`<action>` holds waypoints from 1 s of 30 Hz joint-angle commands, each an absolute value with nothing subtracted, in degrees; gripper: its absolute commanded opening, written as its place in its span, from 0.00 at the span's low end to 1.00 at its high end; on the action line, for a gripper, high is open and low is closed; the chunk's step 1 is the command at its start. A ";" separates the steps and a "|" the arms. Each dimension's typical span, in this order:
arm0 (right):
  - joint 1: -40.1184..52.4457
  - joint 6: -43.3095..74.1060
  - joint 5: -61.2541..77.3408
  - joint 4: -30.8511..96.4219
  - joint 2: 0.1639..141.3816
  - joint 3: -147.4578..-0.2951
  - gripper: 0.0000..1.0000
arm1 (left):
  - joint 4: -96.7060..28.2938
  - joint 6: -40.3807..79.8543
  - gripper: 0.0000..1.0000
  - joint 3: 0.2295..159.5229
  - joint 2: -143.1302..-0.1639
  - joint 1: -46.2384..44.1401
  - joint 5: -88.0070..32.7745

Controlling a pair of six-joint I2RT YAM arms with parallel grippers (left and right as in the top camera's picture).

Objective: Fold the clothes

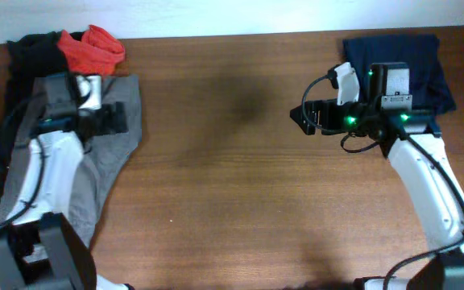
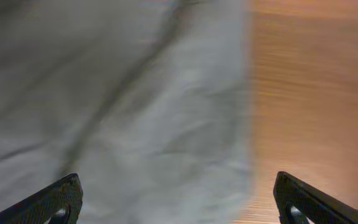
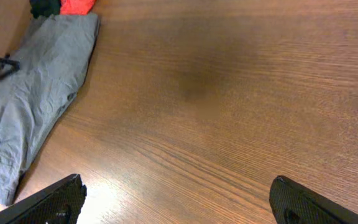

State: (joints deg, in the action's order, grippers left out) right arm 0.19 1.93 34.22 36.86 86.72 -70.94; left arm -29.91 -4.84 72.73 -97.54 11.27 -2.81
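Your shorts lie spread along the left side of the tabletop, from the near left edge toward the far left. Your left gripper hangs over their right edge, jaws spread wide, nothing in them. Your right gripper is well apart to the right over bare wood, also released and empty. Far left: red top beside black cloth. Far right: navy garment.

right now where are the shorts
In the overhead view the shorts lie on the table's left side, beneath the left gripper and just below the red top.
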 commanded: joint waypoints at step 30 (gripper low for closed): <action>-0.01 -1.10 35.97 36.67 87.50 -72.27 0.99 | -27.66 -7.42 0.69 73.23 -108.36 47.40 -9.04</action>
